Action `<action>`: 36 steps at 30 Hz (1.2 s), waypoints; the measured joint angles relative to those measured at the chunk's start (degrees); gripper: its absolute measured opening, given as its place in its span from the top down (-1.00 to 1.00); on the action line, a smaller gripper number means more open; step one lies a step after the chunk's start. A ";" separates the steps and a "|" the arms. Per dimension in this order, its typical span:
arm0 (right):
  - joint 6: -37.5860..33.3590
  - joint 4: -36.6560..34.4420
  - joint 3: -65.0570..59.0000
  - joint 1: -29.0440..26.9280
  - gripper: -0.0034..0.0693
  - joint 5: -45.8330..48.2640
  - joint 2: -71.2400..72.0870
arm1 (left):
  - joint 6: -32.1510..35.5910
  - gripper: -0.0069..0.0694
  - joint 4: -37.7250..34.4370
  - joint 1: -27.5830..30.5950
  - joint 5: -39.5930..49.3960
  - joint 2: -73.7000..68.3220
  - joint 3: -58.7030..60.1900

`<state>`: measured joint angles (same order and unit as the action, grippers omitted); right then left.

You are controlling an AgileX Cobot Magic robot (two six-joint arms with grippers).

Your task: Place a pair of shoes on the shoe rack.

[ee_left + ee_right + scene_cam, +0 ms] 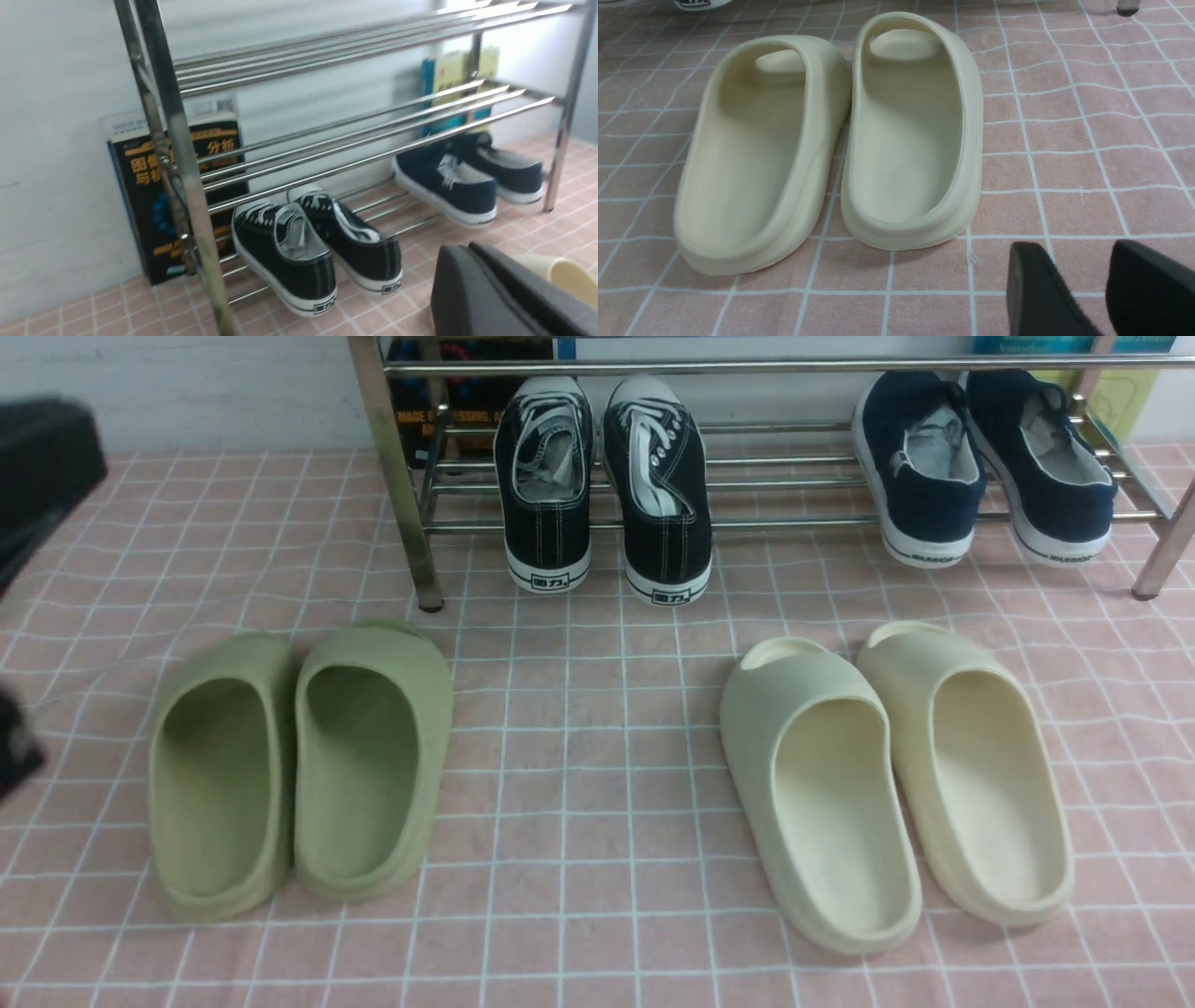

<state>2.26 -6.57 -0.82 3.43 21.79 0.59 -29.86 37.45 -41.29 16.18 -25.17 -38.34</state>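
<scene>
1. The black sneakers are set on the shoe rack's lowest tubes.
2. Light, soft canvas is expected; heel collars are judged best for gripping.
3. The left gripper is closed, the right gripper partly open; nothing is held.

Counter: pink covering, white grid lines. Shoe rack stood along far edge, legs on counter. Olive-green slides lay side by side, touching, left part toward near edge. Cream slides lay likewise on right part, well apart from them. Black book stood upright behind rack, at wall.
</scene>
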 joint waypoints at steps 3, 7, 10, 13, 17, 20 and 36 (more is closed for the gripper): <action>0.00 0.00 0.00 0.00 0.25 0.00 0.00 | -10.58 0.77 4.13 0.00 0.65 8.81 7.73; 0.00 0.00 0.00 0.00 0.25 0.00 0.00 | -19.29 0.77 6.76 0.00 8.65 16.28 11.56; 0.00 0.00 0.00 0.00 0.25 0.00 0.00 | -20.75 0.77 7.13 0.00 11.57 19.41 12.55; 0.00 0.00 0.00 0.00 0.25 0.00 0.00 | -21.10 0.77 7.17 0.00 11.82 20.00 13.21; 0.00 0.00 0.00 0.00 0.25 0.00 0.00 | -22.03 0.77 4.79 0.00 12.28 20.00 15.22; 0.00 0.00 0.00 0.00 0.25 0.00 0.00 | -22.92 0.76 3.15 0.00 13.14 20.00 16.13; 0.00 0.00 0.00 0.00 0.25 0.00 0.00 | -23.71 0.72 5.93 0.00 19.74 20.17 19.27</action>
<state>2.26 -6.57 -0.82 3.43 21.79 0.59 -53.56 43.38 -41.29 35.92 -5.00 -19.08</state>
